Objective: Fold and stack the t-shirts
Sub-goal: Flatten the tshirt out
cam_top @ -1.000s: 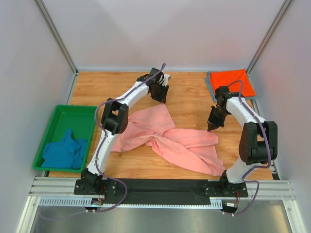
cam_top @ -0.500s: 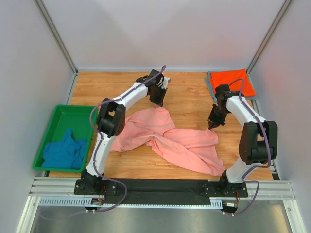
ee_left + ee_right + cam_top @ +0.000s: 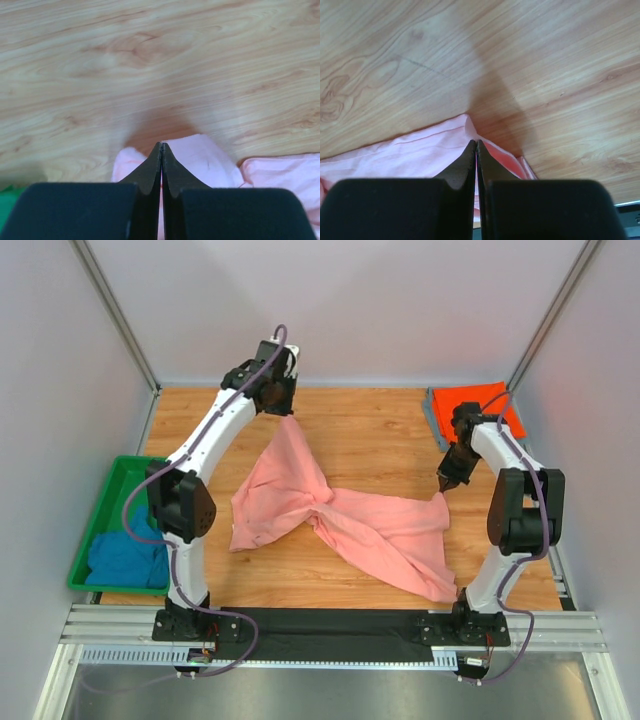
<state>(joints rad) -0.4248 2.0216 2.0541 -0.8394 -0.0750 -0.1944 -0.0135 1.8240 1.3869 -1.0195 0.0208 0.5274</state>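
The left gripper (image 3: 287,416) pinches one end of the pink shirt (image 3: 345,520) and holds it up over the far side of the table (image 3: 380,435). The right gripper (image 3: 444,486), its jaws pressed together, pinches the shirt's right corner low above the table. The rest lies crumpled in the middle. The orange shirt (image 3: 478,405) lies at the far right, the teal shirt (image 3: 125,558) in the green bin (image 3: 135,480).

The top view looks down from above and behind the arm bases, far enough back to hold the whole surface (image 3: 380,435). The wrist views look along the left hand (image 3: 161,146) and right hand (image 3: 476,142), close to the wood. All three share the pink shirt (image 3: 385,530): its 11 o'clock corner in the left view, its 3 o'clock corner in the right.
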